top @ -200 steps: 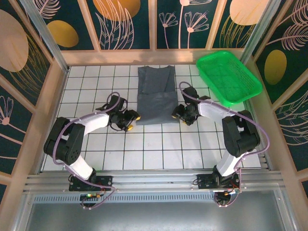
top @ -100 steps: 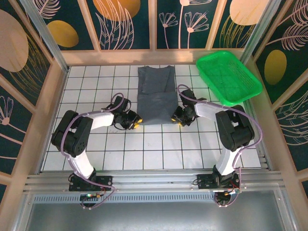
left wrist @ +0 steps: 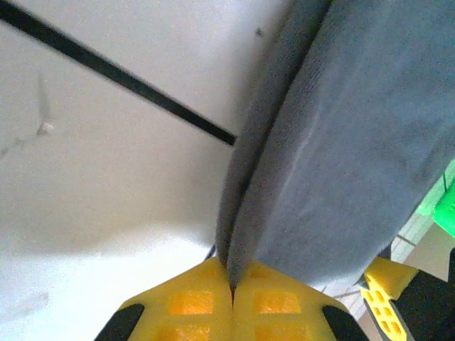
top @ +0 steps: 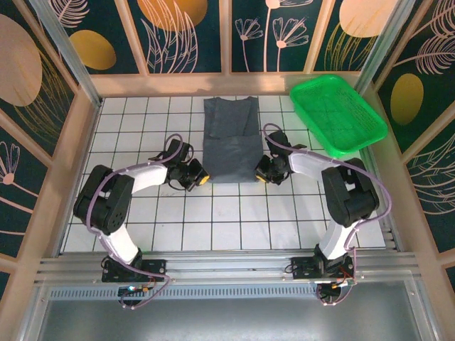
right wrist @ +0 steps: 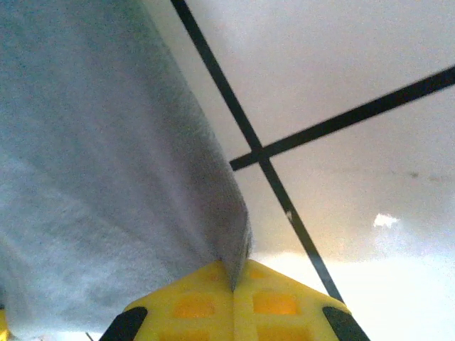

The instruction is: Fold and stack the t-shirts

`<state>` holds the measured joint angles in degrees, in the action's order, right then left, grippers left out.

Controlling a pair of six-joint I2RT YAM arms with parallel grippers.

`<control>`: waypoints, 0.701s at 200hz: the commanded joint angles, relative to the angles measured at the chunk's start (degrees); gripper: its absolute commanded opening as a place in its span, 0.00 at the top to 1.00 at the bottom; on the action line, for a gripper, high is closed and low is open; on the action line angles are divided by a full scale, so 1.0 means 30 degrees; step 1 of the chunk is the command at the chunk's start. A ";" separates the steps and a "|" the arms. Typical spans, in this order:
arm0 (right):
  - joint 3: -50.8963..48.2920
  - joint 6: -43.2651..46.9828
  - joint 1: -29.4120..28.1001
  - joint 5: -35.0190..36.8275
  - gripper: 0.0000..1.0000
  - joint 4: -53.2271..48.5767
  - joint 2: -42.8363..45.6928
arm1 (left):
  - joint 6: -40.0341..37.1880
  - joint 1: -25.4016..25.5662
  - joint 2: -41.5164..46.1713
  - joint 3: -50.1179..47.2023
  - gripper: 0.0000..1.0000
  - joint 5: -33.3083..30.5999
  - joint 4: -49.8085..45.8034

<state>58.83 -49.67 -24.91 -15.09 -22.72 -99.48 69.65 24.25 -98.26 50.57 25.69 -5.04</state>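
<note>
A dark slate-grey t-shirt lies folded into a long narrow rectangle on the white tiles, its sleeves tucked in at the far end. My left gripper sits low at the shirt's near left corner. In the left wrist view its yellow fingers are shut with the edge of the t-shirt pinched between them. At the near right corner, my right gripper is also shut on a fold of the t-shirt.
A bright green plastic basket stands at the far right corner, tilted against the wall. Wooden rails and patterned panels enclose the tiled floor. Open tiles lie between the shirt's near edge and the arm bases.
Both grippers slid inward to the shirt's near corners and went from open to shut on the fabric. The shirt itself has not shifted.
</note>
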 commanded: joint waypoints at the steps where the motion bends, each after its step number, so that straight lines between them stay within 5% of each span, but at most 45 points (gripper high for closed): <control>1: -0.1166 -0.0011 -0.0786 -0.0453 1.00 -0.1063 0.1731 | -0.0905 0.0176 0.1637 -0.0928 1.00 0.1133 -0.0852; 94: -0.2870 -0.4446 -0.4229 -0.0824 1.00 -0.5332 0.9366 | -0.0083 0.1028 1.0059 -0.2903 1.00 0.2272 -0.5085; 140: 0.0271 -0.5215 -0.3773 0.0314 1.00 -0.6464 0.9040 | 0.1122 0.0871 0.9750 -0.0023 1.00 0.0959 -0.4552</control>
<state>53.87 -62.59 -37.17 -16.88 -38.26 -70.89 69.82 27.24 -67.46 45.06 30.63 -19.14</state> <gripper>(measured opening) 0.050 0.060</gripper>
